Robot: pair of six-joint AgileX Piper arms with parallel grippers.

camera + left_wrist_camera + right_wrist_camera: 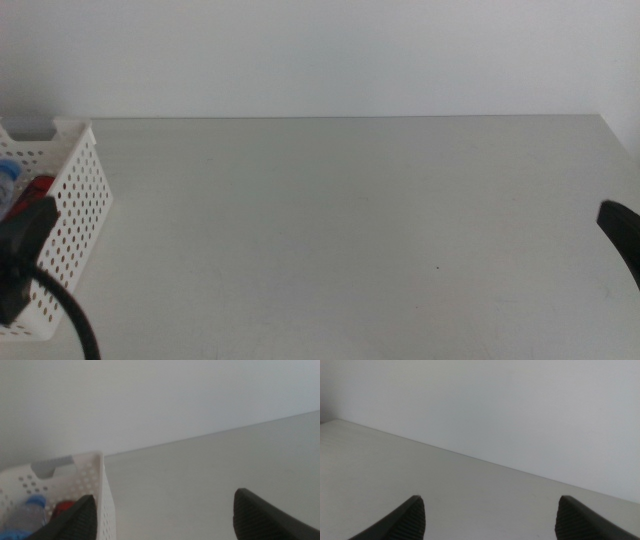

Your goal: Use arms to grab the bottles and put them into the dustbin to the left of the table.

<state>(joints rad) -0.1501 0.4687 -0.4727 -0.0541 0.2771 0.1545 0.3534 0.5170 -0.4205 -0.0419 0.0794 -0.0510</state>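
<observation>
The white perforated dustbin (72,195) stands at the table's left edge. Inside it lie a clear bottle with a blue cap (7,180) and a red can (36,187); the left wrist view shows the same bottle (34,505) and can (63,507) in the dustbin (92,477). My left gripper (25,238) hovers at the dustbin's near end, and its jaws (165,517) stand open with nothing between them. My right gripper (622,232) is moving at the right edge of the table, open (490,517) and holding nothing.
The off-white table (350,230) stretches from the dustbin to the right gripper, with a plain wall behind it. A black cable (75,315) loops down from the left arm in front of the dustbin.
</observation>
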